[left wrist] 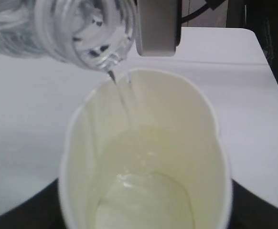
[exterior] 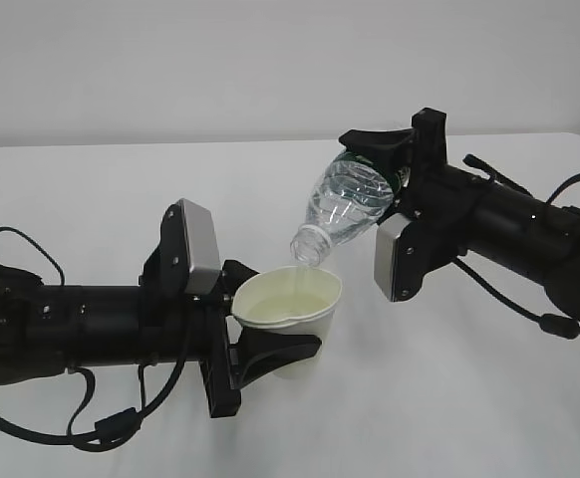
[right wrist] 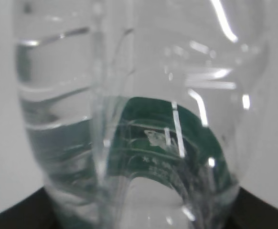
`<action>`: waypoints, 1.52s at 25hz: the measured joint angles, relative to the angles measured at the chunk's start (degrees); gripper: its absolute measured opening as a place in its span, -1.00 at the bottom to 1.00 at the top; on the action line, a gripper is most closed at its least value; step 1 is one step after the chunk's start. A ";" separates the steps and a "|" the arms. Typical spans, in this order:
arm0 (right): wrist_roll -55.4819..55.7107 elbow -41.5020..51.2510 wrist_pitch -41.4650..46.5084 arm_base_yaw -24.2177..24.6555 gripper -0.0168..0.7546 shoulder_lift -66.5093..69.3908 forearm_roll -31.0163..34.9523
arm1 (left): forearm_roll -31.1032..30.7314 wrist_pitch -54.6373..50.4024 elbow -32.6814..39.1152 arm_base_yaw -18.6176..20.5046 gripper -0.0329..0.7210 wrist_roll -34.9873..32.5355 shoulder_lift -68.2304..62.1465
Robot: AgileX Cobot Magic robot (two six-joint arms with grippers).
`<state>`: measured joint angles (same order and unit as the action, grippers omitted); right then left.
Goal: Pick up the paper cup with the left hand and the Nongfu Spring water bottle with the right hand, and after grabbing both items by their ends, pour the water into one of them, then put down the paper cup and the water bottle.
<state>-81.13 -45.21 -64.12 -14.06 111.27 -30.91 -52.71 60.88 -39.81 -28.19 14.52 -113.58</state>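
Note:
My left gripper (exterior: pixel 270 344) is shut on the white paper cup (exterior: pixel 292 317), holding it upright just above the table; its rim is squeezed a little oval (left wrist: pixel 144 152). My right gripper (exterior: pixel 390 174) is shut on the base end of the Nongfu Spring water bottle (exterior: pixel 348 204), which is tilted mouth-down over the cup. A thin stream of water (left wrist: pixel 124 102) runs from the bottle's open neck (left wrist: pixel 98 43) into the cup, where water (left wrist: pixel 144 202) lies at the bottom. In the right wrist view the ribbed bottle (right wrist: pixel 139 119) fills the frame, its green label showing through.
A white table (exterior: pixel 469 398) stretches all round under both arms, with a plain pale wall behind. The right arm's grey-white plate (exterior: pixel 395 254) hangs close to the cup's right side. Black cables loop beside each arm.

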 joint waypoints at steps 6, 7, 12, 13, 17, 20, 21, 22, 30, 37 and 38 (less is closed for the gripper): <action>-0.08 0.00 0.00 0.00 0.13 0.00 0.00 | 0.00 0.00 0.00 0.00 0.20 0.00 0.00; -0.08 0.00 0.00 0.00 0.13 0.00 0.00 | 0.00 0.00 0.00 0.00 0.20 0.00 0.00; -0.22 0.00 0.00 0.00 0.13 0.00 0.00 | 0.00 0.00 0.00 0.00 0.20 0.00 0.00; -0.22 0.00 0.00 0.00 0.13 0.00 0.00 | 0.00 0.00 0.00 0.00 0.20 0.00 0.00; -0.22 0.00 0.00 0.00 0.13 0.00 0.00 | 0.00 0.00 0.00 0.00 0.20 0.00 0.00; -0.26 0.00 0.00 0.00 0.13 0.00 0.00 | 0.00 0.00 0.00 0.00 0.20 0.00 0.00; -0.26 0.00 0.00 0.00 0.13 0.00 0.00 | 0.00 0.00 0.00 0.00 0.20 0.00 0.00; -0.26 0.00 0.00 0.00 0.13 0.00 0.00 | 0.00 0.00 0.00 0.00 0.20 0.00 0.00; -0.36 0.00 0.00 0.00 0.13 0.00 0.00 | 0.00 0.00 0.00 0.00 0.20 -0.02 0.00; -0.36 0.00 0.00 0.00 0.13 0.00 0.00 | 0.00 0.00 0.00 0.00 0.20 -0.02 0.00; -0.36 0.00 0.00 0.00 0.13 0.00 0.00 | 0.00 0.00 0.00 0.00 0.20 -0.02 0.00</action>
<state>-81.48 -45.21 -64.12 -14.06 111.27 -30.91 -52.71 60.88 -39.81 -28.19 14.50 -113.58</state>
